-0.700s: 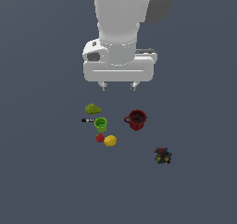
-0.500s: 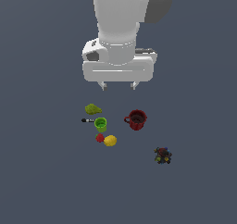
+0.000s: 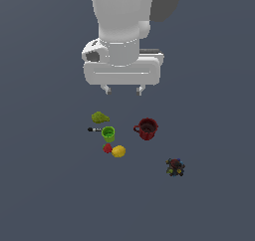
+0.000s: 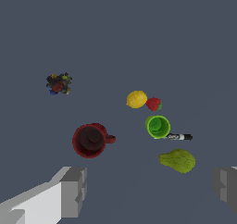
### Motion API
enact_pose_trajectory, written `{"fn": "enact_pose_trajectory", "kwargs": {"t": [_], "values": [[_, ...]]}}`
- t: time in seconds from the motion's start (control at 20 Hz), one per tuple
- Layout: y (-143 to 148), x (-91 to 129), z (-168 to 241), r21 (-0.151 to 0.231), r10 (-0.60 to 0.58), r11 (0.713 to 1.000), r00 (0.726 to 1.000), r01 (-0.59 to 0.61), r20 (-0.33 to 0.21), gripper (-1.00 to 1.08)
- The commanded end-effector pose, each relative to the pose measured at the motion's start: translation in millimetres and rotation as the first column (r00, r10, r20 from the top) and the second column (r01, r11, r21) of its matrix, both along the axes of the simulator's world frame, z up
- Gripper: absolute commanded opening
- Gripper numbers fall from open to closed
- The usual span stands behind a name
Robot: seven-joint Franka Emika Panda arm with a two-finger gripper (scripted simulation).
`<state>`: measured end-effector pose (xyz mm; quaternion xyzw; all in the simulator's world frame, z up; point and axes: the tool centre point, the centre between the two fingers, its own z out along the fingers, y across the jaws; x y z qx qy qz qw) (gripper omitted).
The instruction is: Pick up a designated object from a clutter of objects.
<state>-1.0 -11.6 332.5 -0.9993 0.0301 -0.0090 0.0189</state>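
Observation:
The designated object, a small bright green cup (image 3: 108, 133) (image 4: 158, 126), stands upright in the clutter of objects, toward the exterior view's left. Around it lie a yellow-green pear (image 3: 99, 117) (image 4: 177, 160), a black marker (image 3: 93, 130) (image 4: 178, 137), a red strawberry (image 3: 107, 148) (image 4: 153, 104) and a yellow lemon (image 3: 118, 151) (image 4: 136, 99). A dark red mug (image 3: 147, 129) (image 4: 90, 140) stands to its right in the exterior view. My gripper (image 3: 122, 90) (image 4: 150, 190) hangs open well above them, holding nothing.
A dark multicoloured cube-like toy (image 3: 175, 167) (image 4: 59, 84) lies apart from the group, toward the exterior view's lower right. Everything rests on a plain dark grey floor (image 3: 50, 195).
The gripper has drifted slightly toward the exterior view's left. None of the objects has moved.

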Motion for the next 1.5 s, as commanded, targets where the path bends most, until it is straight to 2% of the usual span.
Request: {"fn": "enact_pose_trajectory", "kwargs": {"t": [0.0,0.35,0.7,1.1,1.45], "values": [[-0.6,0.5,-3.0,0.000,0.004,1.000,1.000,-0.004,-0.001,1.00],[-10.4,5.8,-30.6,-0.005,0.045,0.999,0.999,-0.045,-0.001,1.00],[-29.7,11.1,-85.8,-0.015,0.129,0.992,0.992,-0.129,-0.003,1.00],[-58.5,5.1,-169.9,-0.028,0.260,0.965,0.966,-0.260,-0.010,1.00],[-74.2,-6.1,-218.2,-0.035,0.337,0.941,0.941,-0.338,-0.016,1.00]]}}
